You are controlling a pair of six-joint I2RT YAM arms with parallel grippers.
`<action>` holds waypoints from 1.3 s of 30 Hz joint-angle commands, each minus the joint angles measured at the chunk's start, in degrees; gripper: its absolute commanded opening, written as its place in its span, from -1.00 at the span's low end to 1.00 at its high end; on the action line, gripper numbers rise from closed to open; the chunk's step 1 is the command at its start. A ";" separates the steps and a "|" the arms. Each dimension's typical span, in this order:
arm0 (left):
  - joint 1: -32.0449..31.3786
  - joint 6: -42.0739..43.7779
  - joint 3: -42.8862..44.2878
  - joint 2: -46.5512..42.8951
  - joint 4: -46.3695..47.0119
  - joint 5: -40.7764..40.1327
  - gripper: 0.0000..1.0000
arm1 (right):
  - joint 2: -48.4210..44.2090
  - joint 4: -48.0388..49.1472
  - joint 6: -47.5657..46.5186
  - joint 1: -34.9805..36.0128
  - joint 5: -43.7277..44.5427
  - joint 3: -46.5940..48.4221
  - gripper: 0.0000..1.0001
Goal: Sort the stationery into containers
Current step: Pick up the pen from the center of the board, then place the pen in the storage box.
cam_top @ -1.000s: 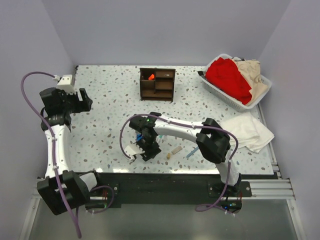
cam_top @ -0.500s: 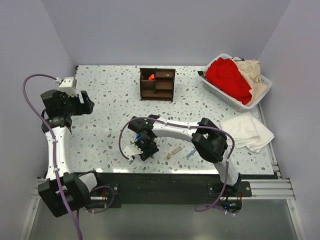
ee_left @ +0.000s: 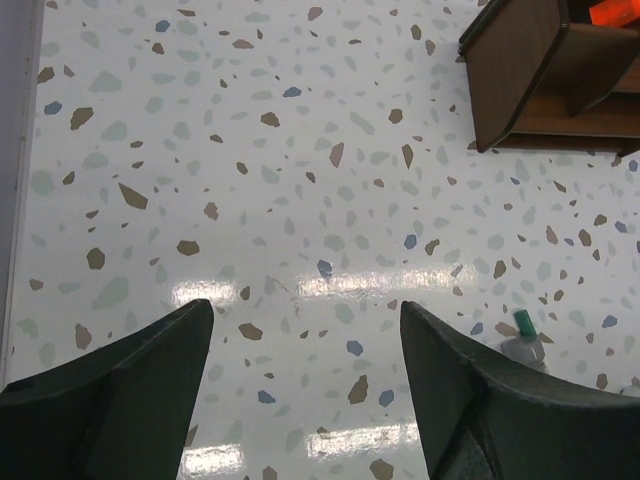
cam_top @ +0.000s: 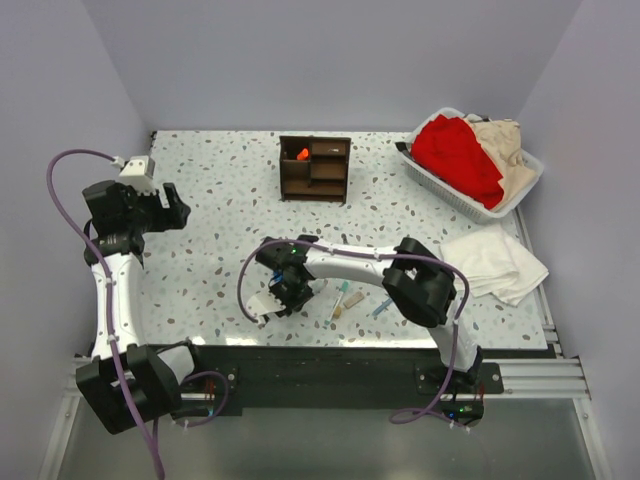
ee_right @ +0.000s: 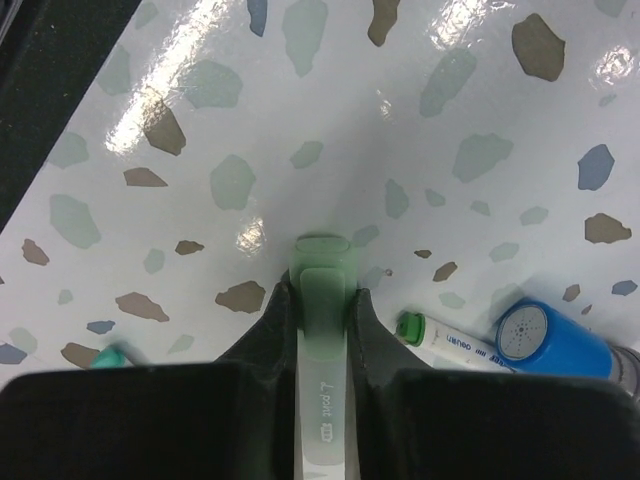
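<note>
My right gripper [cam_top: 284,296] is low over the near middle of the table, shut on a green-capped translucent white pen [ee_right: 322,300] whose cap sticks out past the fingertips. Beside it lie a green-tipped white marker [ee_right: 452,343] and a stubby blue cylinder [ee_right: 552,346]. A teal-tipped pen [cam_top: 342,293], a tan eraser bit [cam_top: 337,312] and a light blue pen [cam_top: 383,306] lie to its right. The brown wooden organiser [cam_top: 314,167] stands at the back, with an orange-capped item [cam_top: 302,154] in its top left cubby. My left gripper [cam_top: 165,205] is open and empty above the table's left side.
A white basket [cam_top: 428,168] of red and beige cloth sits at the back right. A white folded cloth [cam_top: 497,262] lies at the right edge. The left wrist view shows the organiser's corner [ee_left: 530,80] and a teal-tipped piece [ee_left: 524,323]. The black front edge [ee_right: 45,60] is close to my right gripper.
My right gripper has come down a little and closed, and the teal-tipped pen now shows plainly. My left arm has turned slightly.
</note>
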 commanded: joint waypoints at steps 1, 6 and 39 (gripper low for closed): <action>0.32 -0.77 0.31 0.95 1.57 2.08 0.61 | -4.01 -2.65 1.21 -0.49 3.74 0.75 -1.00; 0.41 -1.30 1.45 3.24 4.55 4.37 0.61 | -4.65 -5.83 5.85 -5.48 2.87 17.04 -1.00; -1.61 2.04 3.39 12.56 3.32 10.70 0.56 | 22.16 57.98 80.84 -31.43 2.86 50.77 -1.00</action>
